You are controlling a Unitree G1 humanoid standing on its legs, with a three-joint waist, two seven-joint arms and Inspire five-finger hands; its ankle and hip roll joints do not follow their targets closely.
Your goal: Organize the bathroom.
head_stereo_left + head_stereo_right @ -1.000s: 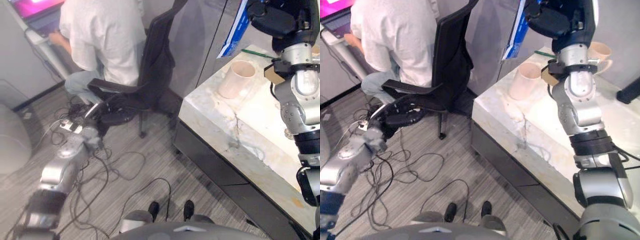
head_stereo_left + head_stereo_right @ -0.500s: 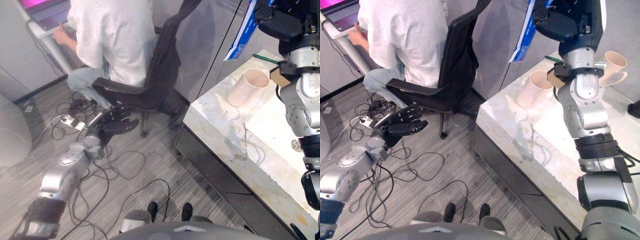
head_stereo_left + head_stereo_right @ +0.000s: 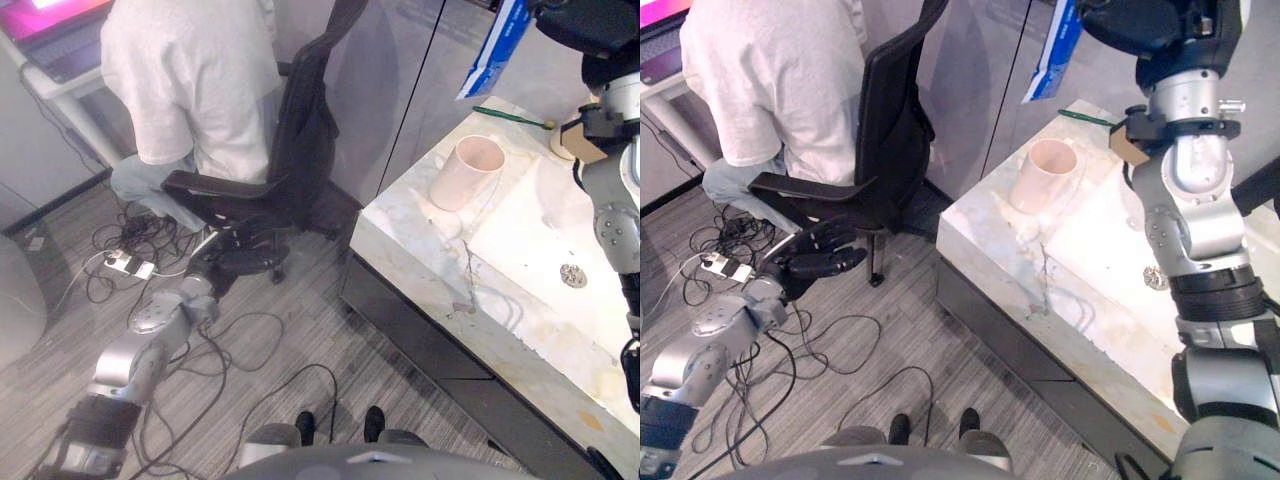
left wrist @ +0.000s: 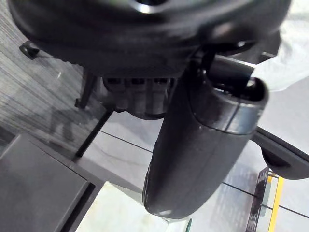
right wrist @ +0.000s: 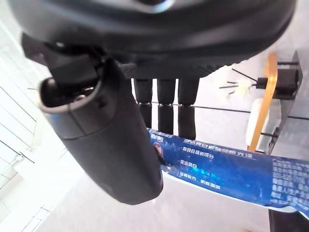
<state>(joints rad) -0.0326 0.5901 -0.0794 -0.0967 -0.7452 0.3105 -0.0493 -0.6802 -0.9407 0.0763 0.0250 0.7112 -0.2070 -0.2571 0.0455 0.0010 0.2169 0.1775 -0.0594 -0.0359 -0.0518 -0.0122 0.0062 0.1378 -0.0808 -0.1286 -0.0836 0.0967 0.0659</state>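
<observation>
My right hand point(image 3: 1145, 22) is raised high above the marble counter point(image 3: 440, 270), shut on a blue toothpaste tube point(image 3: 1055, 45) that hangs down from it. In the right wrist view the tube point(image 5: 227, 174) is pinched between thumb point(image 5: 111, 140) and fingers point(image 5: 166, 111). A pink cup point(image 3: 467, 172) stands upright near the counter's far left corner. A green toothbrush point(image 3: 510, 115) lies behind it. My left hand point(image 3: 815, 252) hovers low over the floor by the chair, open and holding nothing.
A person in a white shirt sits on a black office chair point(image 3: 300, 150) to the left of the counter. Cables and a power strip point(image 3: 125, 263) lie on the floor. A white basin with a drain point(image 3: 573, 275) is set into the counter.
The view has barely shifted. My left arm has moved only a little, its fingers now showing straight. My right hand still holds the tube up high.
</observation>
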